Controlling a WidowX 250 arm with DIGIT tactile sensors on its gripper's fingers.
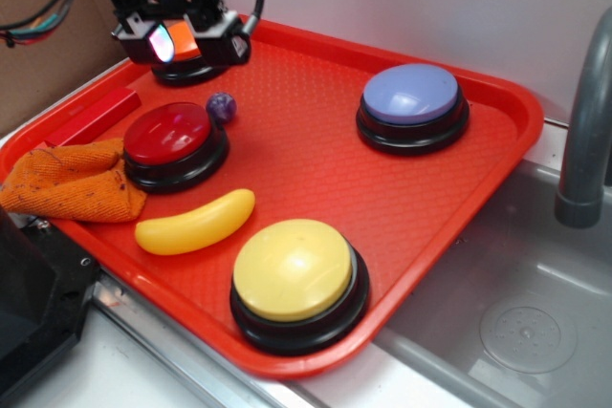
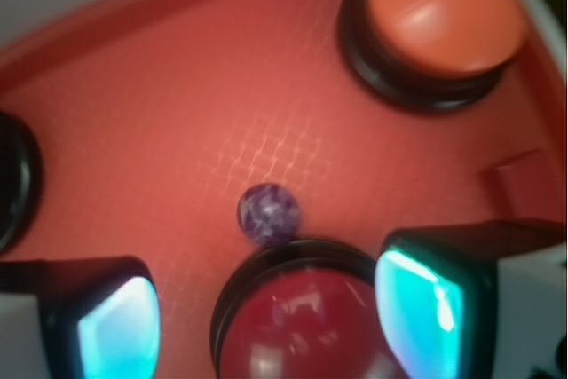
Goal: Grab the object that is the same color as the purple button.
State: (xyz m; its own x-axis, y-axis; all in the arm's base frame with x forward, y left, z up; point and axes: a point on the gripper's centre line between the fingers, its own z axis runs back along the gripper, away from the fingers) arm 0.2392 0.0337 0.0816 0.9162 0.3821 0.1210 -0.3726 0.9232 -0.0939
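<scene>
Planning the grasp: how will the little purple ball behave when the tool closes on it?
The purple ball is round and glossy, so it will probably roll or squirt away. It sits against the red button, which may block one side. It looks light.

The purple ball touches the red button on its near side; bare tray lies open to its right and far side.

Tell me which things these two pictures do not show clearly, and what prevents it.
- Orange button: in the exterior view the tool covers much of its orange top.
- Purple button: outside the wrist view, or cut to a dark rim at its left edge.
- Red button: cut by the bottom edge in the wrist view.
- Purple ball: too small in the exterior view to show its marbling.
</scene>
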